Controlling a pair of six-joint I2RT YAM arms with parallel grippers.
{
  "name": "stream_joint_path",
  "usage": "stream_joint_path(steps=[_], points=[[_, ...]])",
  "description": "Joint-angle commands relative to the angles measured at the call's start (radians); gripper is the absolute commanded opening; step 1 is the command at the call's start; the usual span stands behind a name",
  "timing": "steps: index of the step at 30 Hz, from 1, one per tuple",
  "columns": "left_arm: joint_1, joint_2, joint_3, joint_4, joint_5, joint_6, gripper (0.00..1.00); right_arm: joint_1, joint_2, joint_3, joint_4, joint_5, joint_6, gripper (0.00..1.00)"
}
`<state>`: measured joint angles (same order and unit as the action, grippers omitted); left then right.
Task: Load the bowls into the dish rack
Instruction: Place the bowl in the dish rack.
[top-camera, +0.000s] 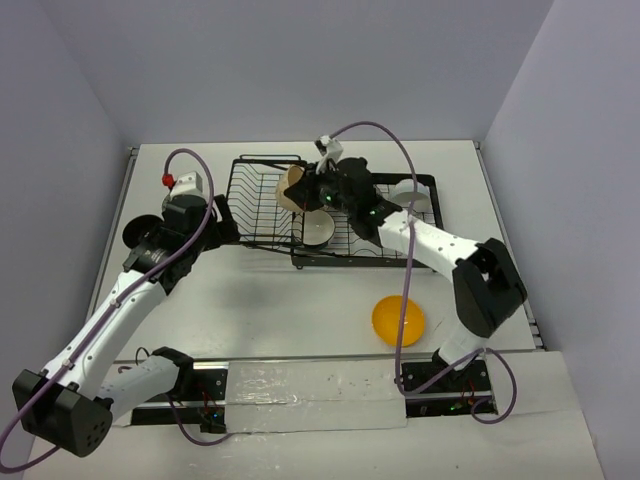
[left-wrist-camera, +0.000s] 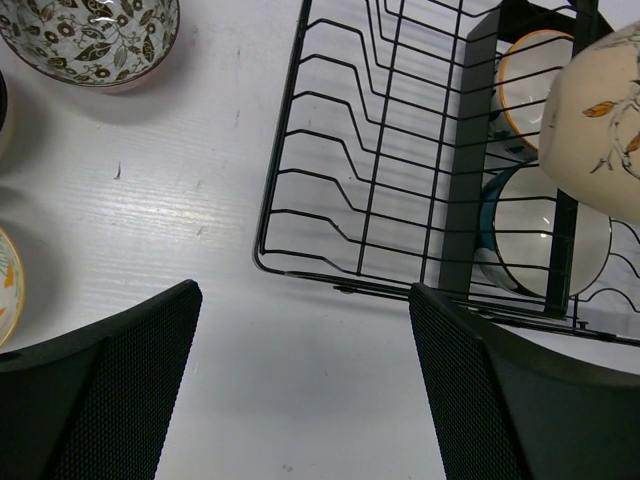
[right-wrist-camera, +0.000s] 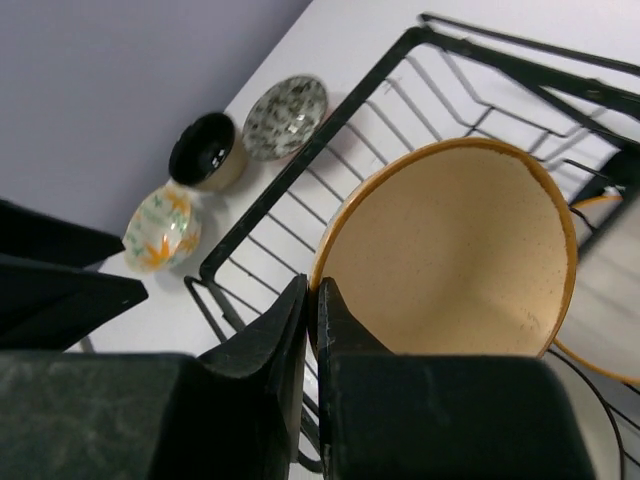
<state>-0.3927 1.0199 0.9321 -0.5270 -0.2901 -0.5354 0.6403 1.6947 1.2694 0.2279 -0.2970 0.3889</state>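
Note:
The black wire dish rack (top-camera: 262, 205) stands mid-table. My right gripper (right-wrist-camera: 313, 300) is shut on the rim of a tan, orange-rimmed bowl (right-wrist-camera: 455, 250) and holds it tilted above the slotted tray section (top-camera: 291, 188). A white bowl (top-camera: 318, 230) and another bowl (top-camera: 405, 195) sit in the rack. My left gripper (left-wrist-camera: 305, 300) is open and empty over bare table just left of the rack's corner (left-wrist-camera: 290, 262). A floral grey bowl (right-wrist-camera: 285, 115), a black bowl (right-wrist-camera: 205, 150) and an orange-leaf bowl (right-wrist-camera: 160, 230) stand on the table left of the rack. An orange-yellow bowl (top-camera: 399, 320) lies in front.
The left arm (top-camera: 150, 280) covers the table left of the rack in the top view. Grey walls close the table at the back and both sides. In the left wrist view the held bowl (left-wrist-camera: 600, 120) hangs over the rack's divider (left-wrist-camera: 465, 160).

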Motion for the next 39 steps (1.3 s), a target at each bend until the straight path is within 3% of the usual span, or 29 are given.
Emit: stream_joint_path(steps=[1, 12, 18, 28, 39], points=[[-0.018, -0.020, 0.027, 0.032, 0.006, 0.005, 0.90, -0.002, -0.136, -0.123, 0.241, 0.169, 0.080, 0.00], [-0.089, -0.027, 0.024, 0.032, -0.009, 0.002, 0.90, 0.035, -0.460, -0.626, 0.675, 0.605, 0.191, 0.00], [-0.138, -0.003, 0.024, 0.028, -0.015, 0.005, 0.89, 0.039, -0.518, -0.855, 0.919, 0.683, 0.211, 0.00], [-0.204, -0.014, 0.022, 0.016, -0.107, 0.011, 0.90, 0.036, -0.270, -0.944, 1.286, 0.722, 0.223, 0.00], [-0.221, -0.011, 0.020, 0.013, -0.139, 0.014, 0.91, 0.001, -0.098, -0.921, 1.410, 0.684, 0.209, 0.00]])
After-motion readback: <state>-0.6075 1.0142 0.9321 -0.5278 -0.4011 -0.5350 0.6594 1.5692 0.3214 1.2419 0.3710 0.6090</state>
